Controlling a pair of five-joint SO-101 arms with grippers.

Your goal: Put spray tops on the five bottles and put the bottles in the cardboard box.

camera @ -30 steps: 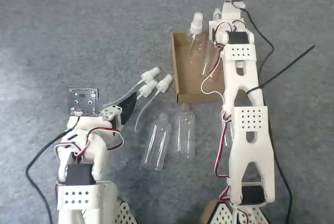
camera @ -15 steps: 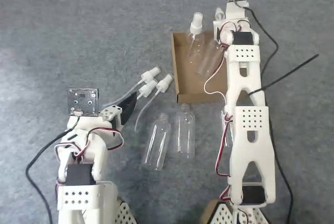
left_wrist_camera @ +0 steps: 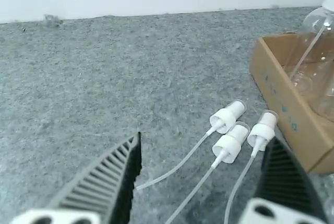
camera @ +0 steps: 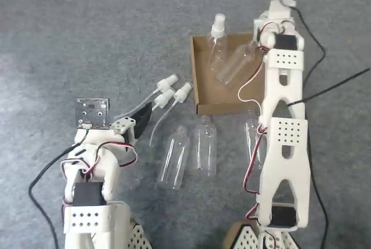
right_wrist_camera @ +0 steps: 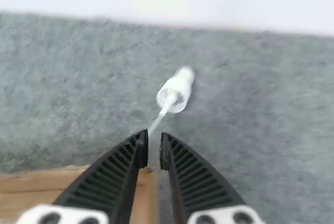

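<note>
The cardboard box (camera: 203, 95) lies at the back. It holds a clear bottle (camera: 217, 46) with a white spray top and a second bottle (camera: 235, 66) lying slanted. My right gripper (right_wrist_camera: 153, 135) is behind the box, shut to a thin slit. A spray top (right_wrist_camera: 176, 92) lies just past its tips, its thin tube running back to them. Three loose spray tops (camera: 168, 92) lie ahead of my open left gripper (left_wrist_camera: 203, 143), which holds nothing. Two topless bottles (camera: 174, 157) (camera: 206, 144) lie on the carpet. A third bottle (camera: 253, 136) is partly under the right arm (camera: 283, 69).
Grey carpet (camera: 87, 46) covers the table up to a pale wall behind. The right arm stretches along the box's right side. Black cables (camera: 324, 86) trail to its right. The loose tops' long tubes (left_wrist_camera: 177, 166) point back toward the left gripper.
The right arm has swung to the right and slightly farther back. The second bottle in the box has tipped to a slant. The left arm has not moved.
</note>
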